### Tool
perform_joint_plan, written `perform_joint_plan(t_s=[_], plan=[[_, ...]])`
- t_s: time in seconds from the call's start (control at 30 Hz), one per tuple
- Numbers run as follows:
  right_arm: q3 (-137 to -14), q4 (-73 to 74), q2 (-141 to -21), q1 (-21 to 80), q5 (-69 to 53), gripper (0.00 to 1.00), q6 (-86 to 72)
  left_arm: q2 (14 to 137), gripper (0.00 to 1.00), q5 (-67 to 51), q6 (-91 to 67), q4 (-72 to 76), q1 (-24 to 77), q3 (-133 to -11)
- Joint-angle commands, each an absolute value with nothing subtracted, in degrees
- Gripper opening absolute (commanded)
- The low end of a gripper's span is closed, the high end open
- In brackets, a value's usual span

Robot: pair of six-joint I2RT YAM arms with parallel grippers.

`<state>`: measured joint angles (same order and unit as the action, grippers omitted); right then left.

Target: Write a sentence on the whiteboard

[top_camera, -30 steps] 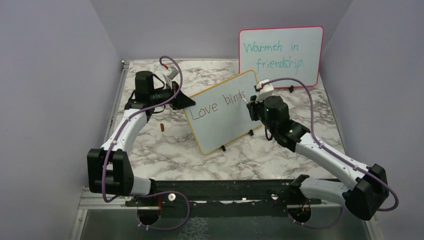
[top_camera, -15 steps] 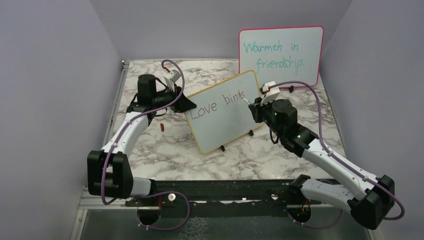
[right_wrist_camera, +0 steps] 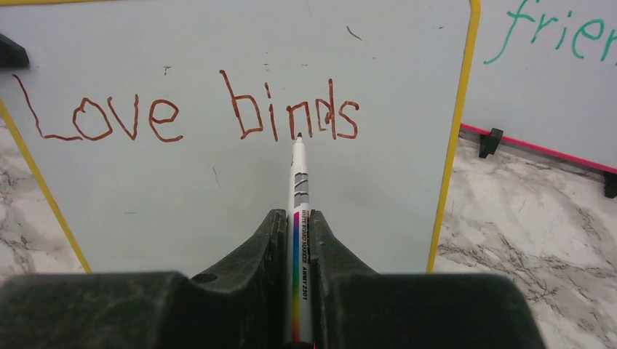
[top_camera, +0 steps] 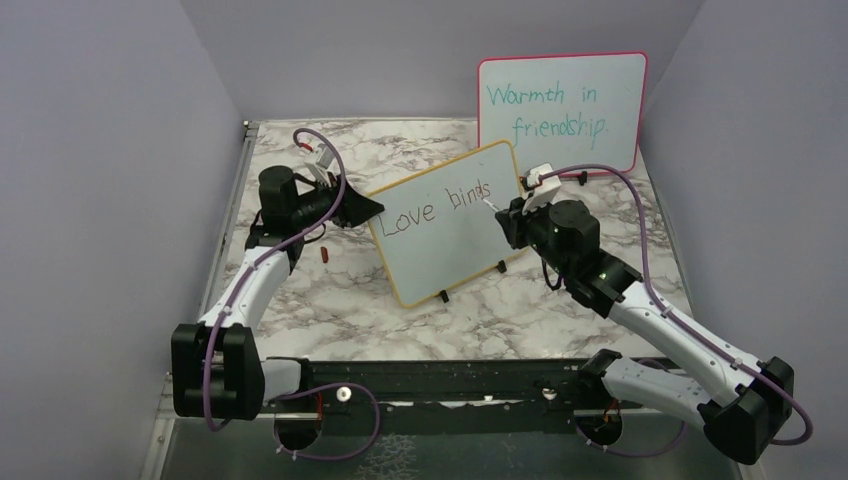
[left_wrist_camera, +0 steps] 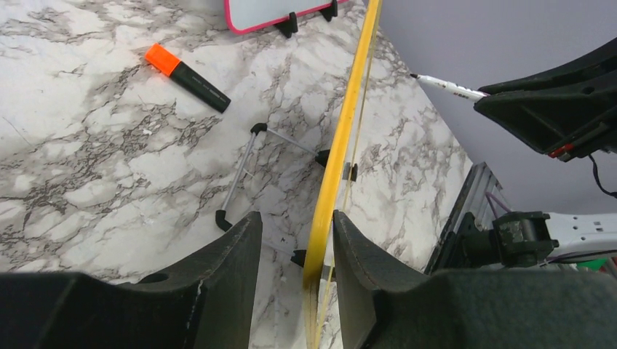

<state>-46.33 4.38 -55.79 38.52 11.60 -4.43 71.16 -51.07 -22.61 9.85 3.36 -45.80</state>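
Observation:
The whiteboard (top_camera: 450, 240), yellow-framed, stands tilted in the middle of the table. On it the sentence (right_wrist_camera: 196, 116) reads "Love binds" in one line of reddish-brown strokes. My right gripper (right_wrist_camera: 297, 214) is shut on a white marker (right_wrist_camera: 299, 182). The marker's tip points at the board just under "binds"; whether it touches cannot be told. My left gripper (left_wrist_camera: 295, 218) is open astride the board's yellow left edge (left_wrist_camera: 342, 145), with a gap showing at the left finger. In the top view the left gripper (top_camera: 372, 208) sits at the board's left edge and the right gripper (top_camera: 507, 215) at its right side.
A pink-framed board (top_camera: 560, 110) with teal writing stands at the back right, close behind the whiteboard. An orange-and-black marker (left_wrist_camera: 185, 75) lies on the marble table (top_camera: 330, 300) behind the board. The whiteboard's wire stand (left_wrist_camera: 240, 174) and black clip feet rest on the marble. Grey walls close in the sides.
My left gripper has opened astride the whiteboard's left edge and its arm has shifted slightly to the left. The right arm has shifted slightly right with the marker. The writing is unchanged.

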Motion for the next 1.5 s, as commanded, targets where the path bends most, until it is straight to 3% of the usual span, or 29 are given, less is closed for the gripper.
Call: perform_joint_plan(t_s=[0.0, 0.2, 0.57, 0.83, 1.47], plan=[[-46.79, 5.47, -54.90, 38.45, 8.98, 0.01, -3.46, 71.61, 0.41, -53.48, -27.30, 16.94, 2.43, -45.37], [-47.36, 5.30, -56.37, 38.62, 6.83, 0.01, -3.62, 74.28, 0.40, -55.94, -28.80, 18.36, 2.35, -46.31], [-46.16, 4.86, -56.91, 41.36, 7.90, 0.01, -3.25, 74.55, 0.06, -57.62, -27.63, 18.74, 2.27, -43.97], [-43.60, 2.93, -56.72, 47.32, 13.54, 0.01, -1.57, 73.66, 0.00, -58.00, -25.86, 18.09, 2.23, -42.93], [-42.59, -1.36, -61.10, 57.61, 21.40, 0.01, -0.53, 74.03, 0.00, -55.77, -18.19, 8.88, 2.41, -46.06]])
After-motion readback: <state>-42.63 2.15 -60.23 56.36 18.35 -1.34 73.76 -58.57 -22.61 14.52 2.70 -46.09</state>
